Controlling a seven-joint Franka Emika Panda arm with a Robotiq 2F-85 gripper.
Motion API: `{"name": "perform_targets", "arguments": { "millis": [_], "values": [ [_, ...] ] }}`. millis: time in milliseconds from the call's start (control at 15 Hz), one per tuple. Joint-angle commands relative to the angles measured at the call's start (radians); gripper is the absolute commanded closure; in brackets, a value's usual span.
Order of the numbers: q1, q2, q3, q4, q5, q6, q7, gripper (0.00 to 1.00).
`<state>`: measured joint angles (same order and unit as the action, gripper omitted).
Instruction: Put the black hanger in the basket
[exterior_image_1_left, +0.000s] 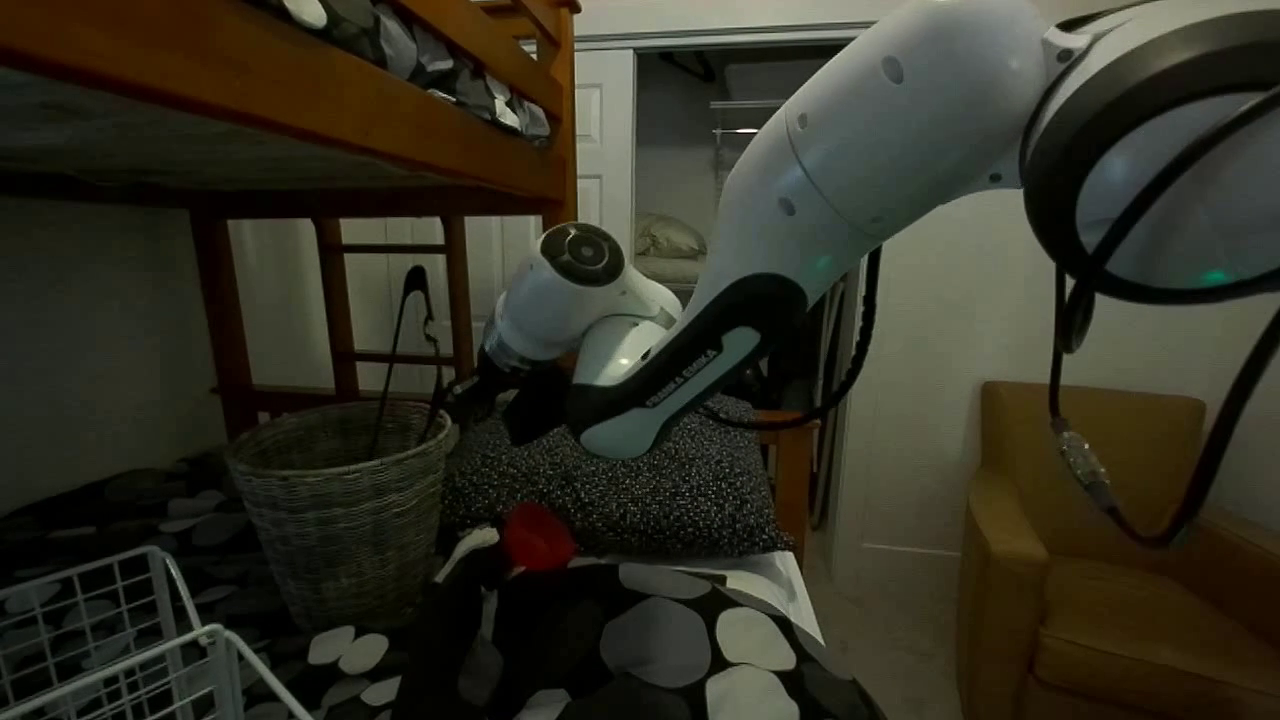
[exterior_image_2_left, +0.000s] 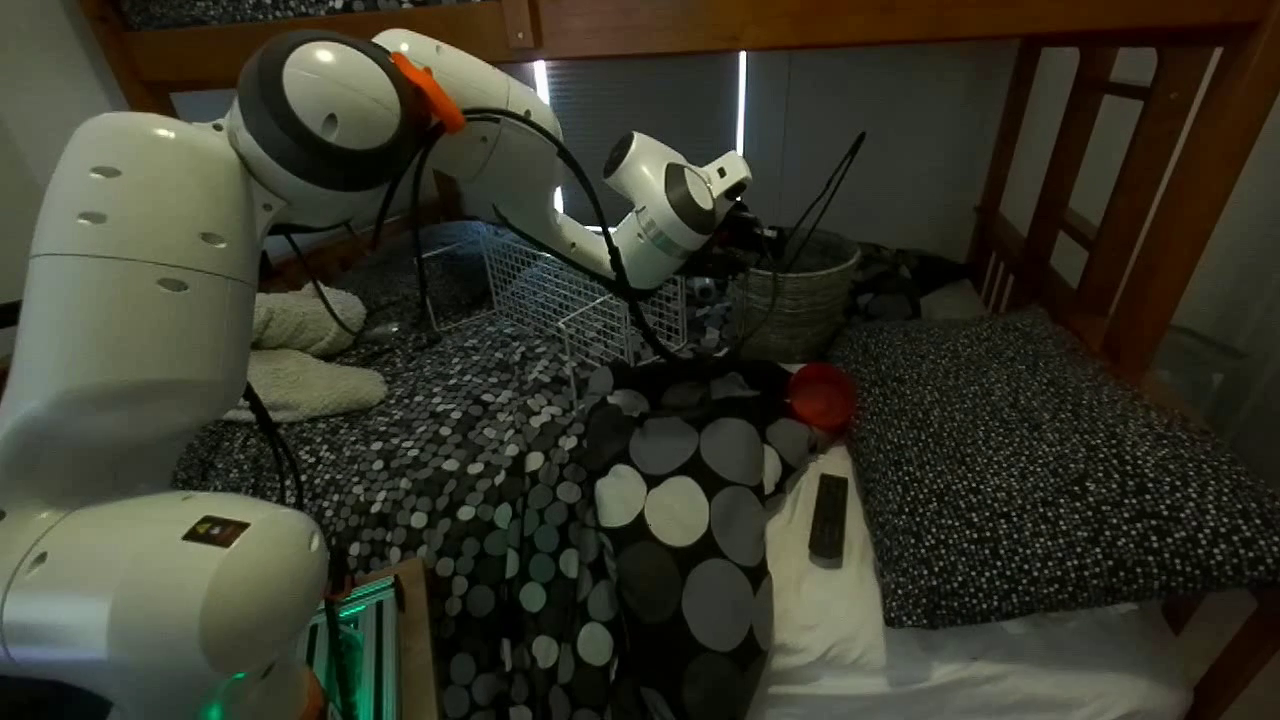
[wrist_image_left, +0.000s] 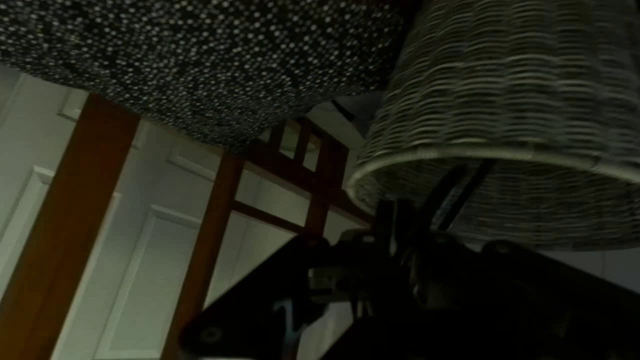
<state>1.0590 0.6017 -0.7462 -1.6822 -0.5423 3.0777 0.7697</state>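
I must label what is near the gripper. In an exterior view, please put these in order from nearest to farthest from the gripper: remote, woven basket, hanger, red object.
1. Hanger, right at the gripper.
2. Woven basket, just below the gripper.
3. Red object, lower in the view than the basket.
4. Remote, lowest, on the white sheet.

place: home bedroom | evidence: wooden bunk bed (exterior_image_1_left: 300, 95), spotted bedding (exterior_image_2_left: 680, 530), speckled pillow (exterior_image_2_left: 1050, 470), tan armchair (exterior_image_1_left: 1090, 450), open closet (exterior_image_1_left: 672, 150)
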Motion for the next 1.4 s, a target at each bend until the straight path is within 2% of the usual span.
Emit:
{"name": "perform_targets", "arguments": {
  "millis": [0, 67, 133, 267, 600, 733, 800, 1000, 1200, 1267, 1333],
  "values": [
    [0.095, 0.073, -0.062, 0.003, -0.017, 0.012, 0.068, 0.98],
    [0.102, 0.093, -0.062, 0.013, -0.010, 0.006, 0.074, 0.98],
    [0.125, 0.103, -0.083, 0.003, -0.011, 0.004, 0.088, 0.68],
    [0.141, 0.125, -0.100, 0.001, -0.003, 0.002, 0.105, 0.60],
    [0.177, 0.125, -0.144, -0.018, -0.003, 0.016, 0.137, 0.22],
    [0.157, 0.080, -0.084, -0.035, -0.006, 0.055, 0.098, 0.07],
    [0.119, 0.037, -0.001, -0.058, -0.010, 0.105, 0.050, 0.01],
    [0.109, 0.002, 0.114, -0.086, -0.023, 0.174, 0.017, 0.00],
    [0.042, -0.046, 0.290, -0.121, -0.043, 0.239, -0.035, 0.00],
    [0.098, 0.023, 0.188, -0.051, -0.004, 0.198, 0.007, 0.00],
    [0.085, 0.011, 0.233, -0.061, -0.006, 0.207, -0.007, 0.01]
  ]
}}
